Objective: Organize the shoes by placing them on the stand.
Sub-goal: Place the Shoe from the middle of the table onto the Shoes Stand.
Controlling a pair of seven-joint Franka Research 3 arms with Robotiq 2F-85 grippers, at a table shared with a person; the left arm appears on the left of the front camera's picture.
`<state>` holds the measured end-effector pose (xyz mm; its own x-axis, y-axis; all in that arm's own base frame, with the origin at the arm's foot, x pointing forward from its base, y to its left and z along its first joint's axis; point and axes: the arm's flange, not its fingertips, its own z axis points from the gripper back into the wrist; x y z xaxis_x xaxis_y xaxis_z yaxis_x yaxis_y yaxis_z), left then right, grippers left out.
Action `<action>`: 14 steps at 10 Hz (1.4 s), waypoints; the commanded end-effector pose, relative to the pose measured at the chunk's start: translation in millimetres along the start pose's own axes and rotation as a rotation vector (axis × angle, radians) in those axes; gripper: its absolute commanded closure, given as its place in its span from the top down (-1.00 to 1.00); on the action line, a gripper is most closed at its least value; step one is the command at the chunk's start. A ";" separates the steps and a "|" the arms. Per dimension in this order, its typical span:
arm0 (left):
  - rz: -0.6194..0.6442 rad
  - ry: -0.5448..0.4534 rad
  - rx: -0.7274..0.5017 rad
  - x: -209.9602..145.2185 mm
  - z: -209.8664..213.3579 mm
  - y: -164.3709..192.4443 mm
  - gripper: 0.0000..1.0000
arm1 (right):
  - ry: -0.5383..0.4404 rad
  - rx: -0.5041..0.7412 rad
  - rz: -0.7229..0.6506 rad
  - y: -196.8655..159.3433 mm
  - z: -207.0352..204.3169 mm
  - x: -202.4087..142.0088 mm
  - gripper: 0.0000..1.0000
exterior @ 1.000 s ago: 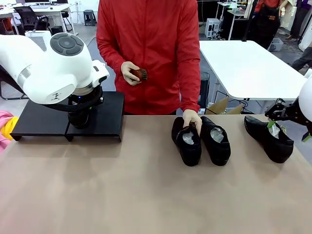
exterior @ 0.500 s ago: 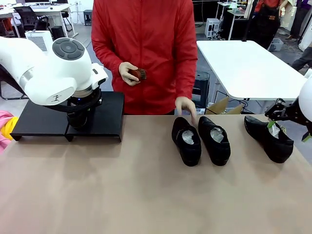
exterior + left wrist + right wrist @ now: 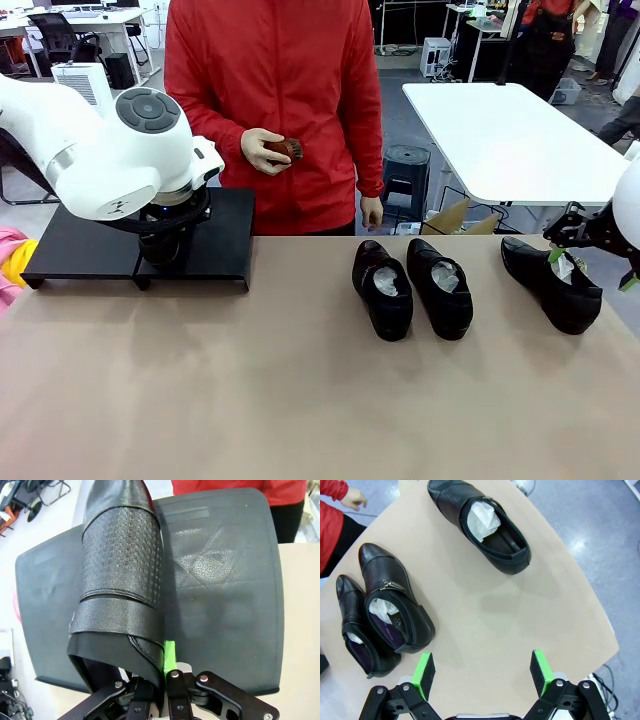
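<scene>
My left gripper (image 3: 161, 661) is shut on the heel rim of a glossy black shoe (image 3: 122, 570), one green pad (image 3: 169, 655) outside the leather. The shoe hangs just over the matte-black stand (image 3: 225, 605), which sits at the table's far left (image 3: 215, 235) under my left arm (image 3: 130, 150). Two more shoes (image 3: 382, 290) (image 3: 440, 287) lie side by side mid-table, stuffed with white paper. A further shoe (image 3: 552, 283) lies at the right. My right gripper (image 3: 482, 670) is open above the table, apart from that shoe (image 3: 480, 525) and from the pair (image 3: 395, 615).
A person in a red jacket stands at the far side, holding a small brown brush (image 3: 285, 150) in one hand; the other hand (image 3: 372, 212) hangs by the table edge. In the right wrist view, the table's curved edge (image 3: 600, 625) is close by.
The person's hand has let go of the middle shoe and drawn back off the table, and the person has stepped towards picture left. Both arms have barely moved.
</scene>
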<state>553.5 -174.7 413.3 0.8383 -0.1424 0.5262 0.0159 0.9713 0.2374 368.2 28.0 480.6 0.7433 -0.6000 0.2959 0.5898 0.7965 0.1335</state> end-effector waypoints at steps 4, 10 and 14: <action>-0.005 -0.003 0.022 4.1 0.0 -0.2 0.05 | -0.004 -0.001 0.007 0.8 0.9 0.0 1.00; 0.059 -0.057 -0.003 0.0 27.3 7.2 0.98 | -0.004 -0.001 0.007 0.8 0.9 0.0 1.00; 0.016 -0.015 0.004 5.1 6.7 4.5 0.98 | -0.004 -0.001 0.007 0.8 0.9 0.0 1.00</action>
<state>552.6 -173.3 420.6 0.8323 -0.1266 0.5397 -0.0005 0.9734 0.2291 368.2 28.0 480.6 0.7433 -0.6000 0.2959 0.5898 0.7965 0.1335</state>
